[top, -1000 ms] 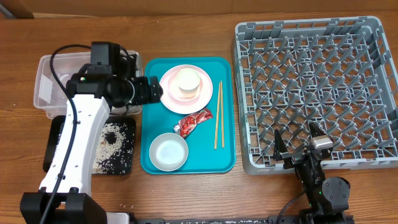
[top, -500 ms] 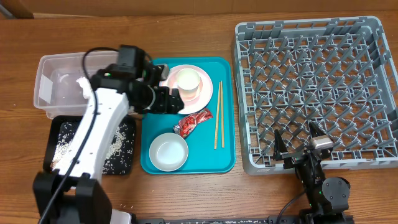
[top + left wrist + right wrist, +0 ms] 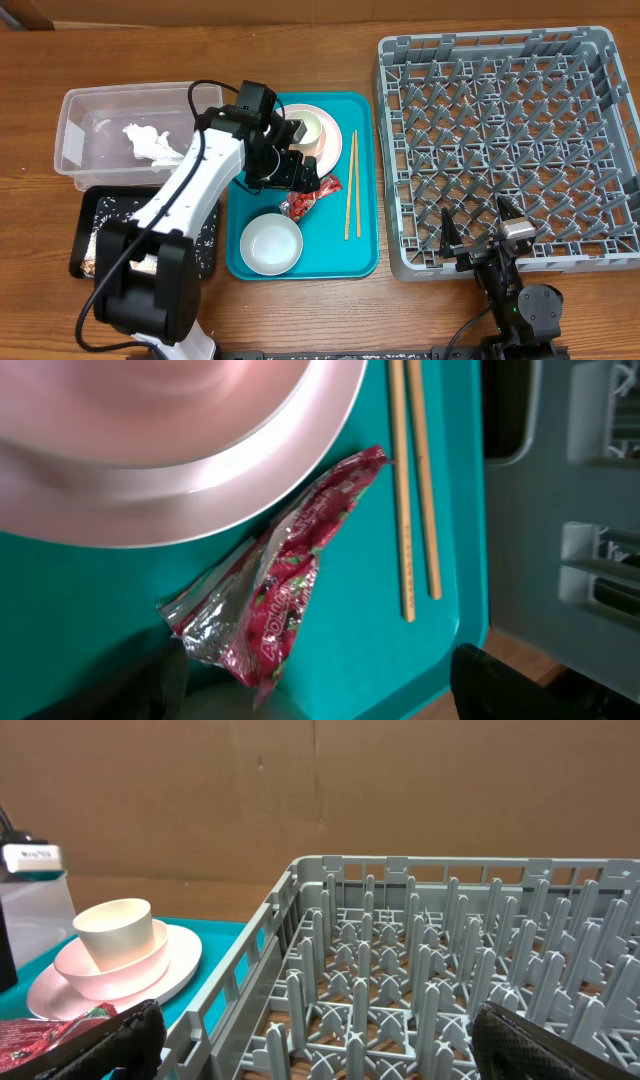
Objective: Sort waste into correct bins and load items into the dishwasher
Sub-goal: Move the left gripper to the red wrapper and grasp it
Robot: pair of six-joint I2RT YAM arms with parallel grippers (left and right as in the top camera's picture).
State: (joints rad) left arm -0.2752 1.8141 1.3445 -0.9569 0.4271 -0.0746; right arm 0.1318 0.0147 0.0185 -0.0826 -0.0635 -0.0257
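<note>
Left arm (image 3: 190, 195) is seen stretched from the near-left table edge over the teal tray (image 3: 360, 250). Left gripper (image 3: 303, 178) is held spread wide just above the red snack wrapper (image 3: 280, 600), which lies beside the pink plate (image 3: 150, 470). Right gripper (image 3: 480, 232) is parked, fingers apart, at the near edge of the dish rack (image 3: 500, 130). Wooden table (image 3: 300, 50) and brown cardboard backdrop (image 3: 300, 780) are noted.

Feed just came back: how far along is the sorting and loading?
Done: tissue in the clear tub, grains on the black tray. In hand: open left tool hovers over the red wrapper. Left: plate, pink bowl, white bowl, cup, chopsticks on the teal tray; rack empty.
</note>
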